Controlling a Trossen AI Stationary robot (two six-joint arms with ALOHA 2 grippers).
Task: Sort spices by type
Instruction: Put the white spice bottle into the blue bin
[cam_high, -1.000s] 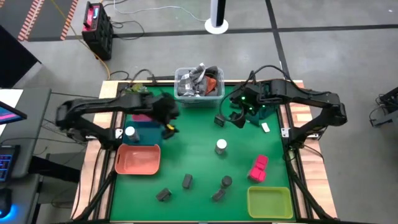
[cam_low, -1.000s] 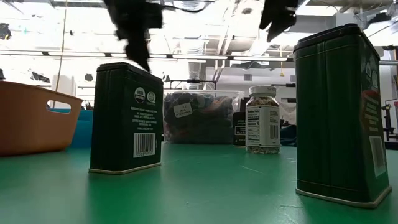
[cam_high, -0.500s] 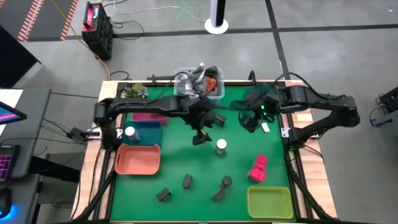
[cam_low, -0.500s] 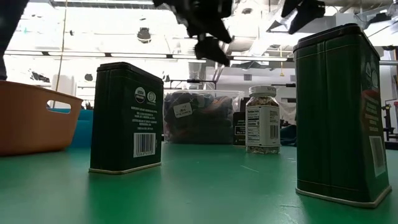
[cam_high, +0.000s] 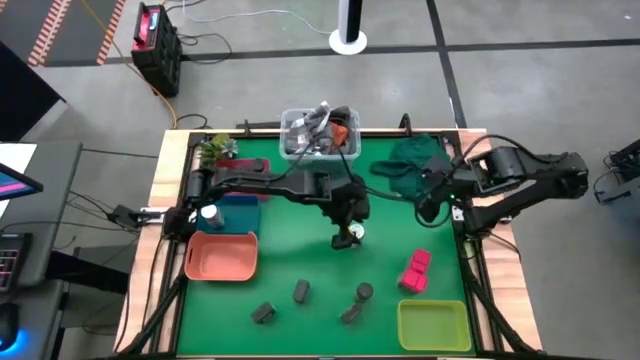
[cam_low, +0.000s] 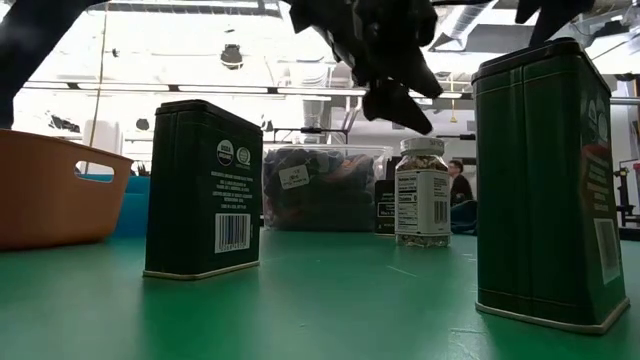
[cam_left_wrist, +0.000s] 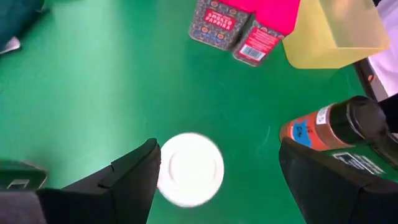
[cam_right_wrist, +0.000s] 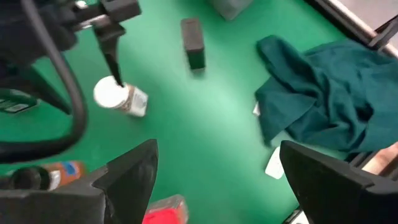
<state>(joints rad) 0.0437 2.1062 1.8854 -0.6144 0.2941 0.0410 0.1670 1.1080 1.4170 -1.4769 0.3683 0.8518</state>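
Your left hand (cam_high: 348, 232) hangs spread open right over the white-topped spice jar (cam_high: 355, 233), mid green surface (cam_high: 300, 250), fingers either side, not gripping. Right hand (cam_high: 428, 208) waits open near the right edge by the green cloth (cam_high: 410, 160). Pink blocks (cam_high: 415, 270) sit nearby.

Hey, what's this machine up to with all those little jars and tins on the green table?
It is sorting spice containers by type. The left gripper hangs open right above a white-topped jar in the middle of the table, seemingly about to grasp it. The right gripper, also open, waits near the table's right edge by a green cloth. Another white-topped jar already sits in the blue tray. The pink blocks and dark tins are not yet sorted.
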